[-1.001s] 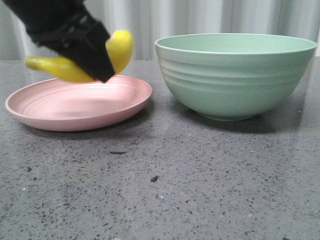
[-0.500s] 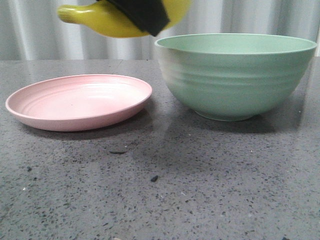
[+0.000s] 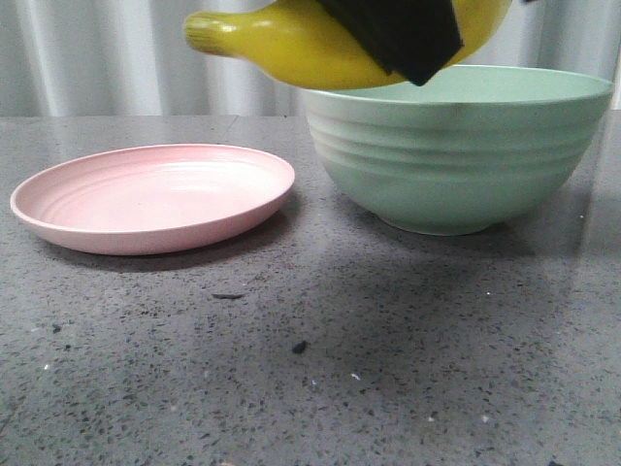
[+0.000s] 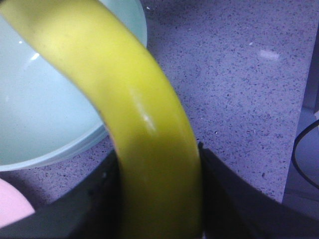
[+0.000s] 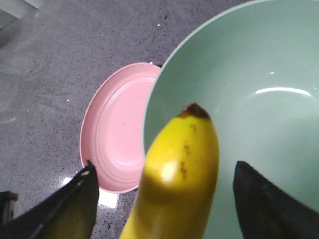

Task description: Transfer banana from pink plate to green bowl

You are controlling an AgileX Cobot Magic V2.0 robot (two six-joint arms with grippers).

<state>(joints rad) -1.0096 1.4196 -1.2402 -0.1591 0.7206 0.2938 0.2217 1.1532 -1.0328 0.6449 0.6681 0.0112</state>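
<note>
Overhead, reaches down from the top of the front view with the left gripper (image 3: 398,29), black and blunt, clamped onto the banana (image 3: 281,44) past its middle. Shows, from the left wrist, both dark fingers of that gripper (image 4: 157,159) pressed flat against the flanks of the fruit (image 4: 114,84), no gap either side. Carries it clear of everything, roughly level, the greenish stem end poking out toward the plate (image 3: 155,194) side and the rest hanging just above the near left rim of the bowl (image 3: 456,155). Holds the right gripper (image 5: 164,169) spread wide, fingers well apart to either side of the banana's dark brown tip (image 5: 182,164) and touching nothing. Looks smooth, glossy, plastic-bright yellow, with a few small brown flecks near the tip and a white highlight along the curve. Sits below: bowl (image 5: 259,99) deep, round, pale sage green, matte, ridged in horizontal bands outside, smooth inside (image 4: 30,109); plate (image 5: 119,124) shallow, pale pink, faintly ringed, with raised rim, bare, near the bowl. Rests both on a grey speckled stone-like table (image 3: 340,340).
</note>
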